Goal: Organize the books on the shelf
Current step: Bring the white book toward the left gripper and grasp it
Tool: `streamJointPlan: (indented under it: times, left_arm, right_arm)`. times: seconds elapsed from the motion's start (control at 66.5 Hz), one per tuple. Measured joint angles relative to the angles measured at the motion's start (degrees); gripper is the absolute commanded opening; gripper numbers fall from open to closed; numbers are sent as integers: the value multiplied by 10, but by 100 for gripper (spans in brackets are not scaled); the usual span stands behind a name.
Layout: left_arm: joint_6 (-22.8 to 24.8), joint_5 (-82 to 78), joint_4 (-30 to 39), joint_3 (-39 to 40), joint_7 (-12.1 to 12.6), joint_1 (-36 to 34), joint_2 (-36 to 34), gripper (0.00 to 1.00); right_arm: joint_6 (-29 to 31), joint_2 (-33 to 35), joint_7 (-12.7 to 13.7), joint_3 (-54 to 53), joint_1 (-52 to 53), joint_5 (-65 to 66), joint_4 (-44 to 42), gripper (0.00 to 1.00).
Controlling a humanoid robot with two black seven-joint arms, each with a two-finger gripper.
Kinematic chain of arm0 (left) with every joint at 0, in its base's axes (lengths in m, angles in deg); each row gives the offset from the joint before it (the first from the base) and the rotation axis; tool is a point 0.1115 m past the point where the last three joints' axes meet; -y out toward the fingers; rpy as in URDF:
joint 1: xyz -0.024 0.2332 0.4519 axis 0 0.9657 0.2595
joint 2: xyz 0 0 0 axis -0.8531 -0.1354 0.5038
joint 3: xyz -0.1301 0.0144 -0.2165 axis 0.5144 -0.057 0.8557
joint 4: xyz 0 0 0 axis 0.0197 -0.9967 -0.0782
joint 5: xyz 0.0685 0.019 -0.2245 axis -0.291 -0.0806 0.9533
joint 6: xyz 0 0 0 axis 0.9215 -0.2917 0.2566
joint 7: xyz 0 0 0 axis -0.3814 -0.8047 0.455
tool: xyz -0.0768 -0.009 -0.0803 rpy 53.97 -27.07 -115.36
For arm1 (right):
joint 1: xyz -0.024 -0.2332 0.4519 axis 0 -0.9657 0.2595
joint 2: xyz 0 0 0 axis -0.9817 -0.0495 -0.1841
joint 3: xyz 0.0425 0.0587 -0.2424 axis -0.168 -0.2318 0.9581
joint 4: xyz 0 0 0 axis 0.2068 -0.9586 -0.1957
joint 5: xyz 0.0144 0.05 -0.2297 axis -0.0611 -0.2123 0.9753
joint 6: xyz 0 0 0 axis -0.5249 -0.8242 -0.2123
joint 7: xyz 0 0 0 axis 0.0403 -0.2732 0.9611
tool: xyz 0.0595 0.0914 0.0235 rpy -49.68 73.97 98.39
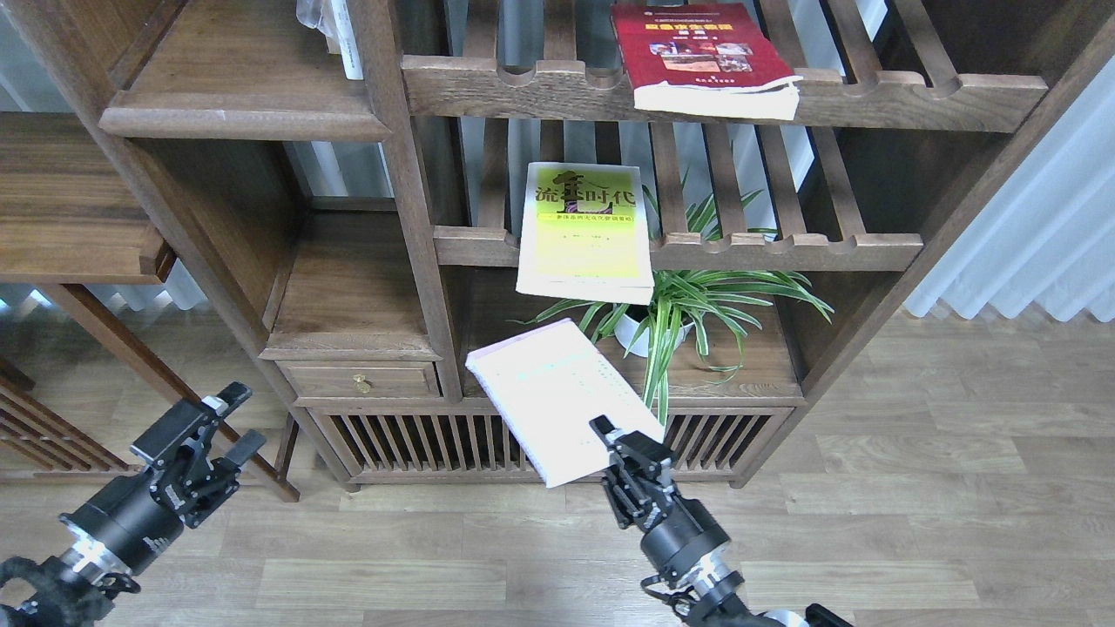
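Note:
My right gripper (625, 446) is shut on the lower corner of the pale lilac-white book (557, 396), held tilted in front of the low cabinet, below the yellow-green book. That yellow-green book (584, 235) lies on the middle slatted rack and overhangs its front rail. On the upper slatted rack rests the dark red book (701, 57). The solid dark-brown shelf (244, 117) with a thick moulded front edge is at the upper left, far above both grippers. My left gripper (233, 424) is low at the left, open and holding nothing.
A spider plant in a white pot (671, 322) stands on the cabinet top just right of the held book. Below are slatted cabinet doors (435, 440) and a small drawer (361, 380). A wooden side table (78, 252) is at the left, with curtains (1037, 235) at the right.

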Motion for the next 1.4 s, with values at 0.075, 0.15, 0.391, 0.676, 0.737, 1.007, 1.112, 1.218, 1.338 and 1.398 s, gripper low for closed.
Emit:
streamJointPlan:
  times: [0.075,0.15,0.391,0.676,0.737,1.007,1.112,1.218,1.338,1.398]
  left_arm:
    - [0,1,0,-8,0,-1,2,100]
    - [0,2,0,-11,0,-1,4,100]
    - [0,4,-3,-28,0,7,15,100]
    - [0,43,0,-48,0,8,36,100]
    - [0,44,0,-55,0,7,37,100]
    - [0,44,-3,-98,0,-3,37,100]
    - [0,44,-6,-110,0,-5,38,100]
    - [0,44,-8,-121,0,-6,44,100]
    - [0,43,-11,-129,0,-10,48,100]
    - [0,43,-14,-135,0,-15,48,99]
  right_arm:
    - [0,-7,9,5,1,1,0,4]
    - [0,-11,21,11,1,4,0,4]
    - [0,-19,49,48,5,9,-4,4]
    - [0,-19,54,62,9,10,-7,4]
    - [0,-19,55,69,9,11,-7,4]
    - [0,-19,56,95,4,11,-8,4]
    - [0,-19,58,98,4,12,-8,4]
    - [0,-19,60,98,4,14,-8,4]
    - [0,-19,60,98,5,14,-8,4]
    - [0,-19,60,98,5,14,-8,4]
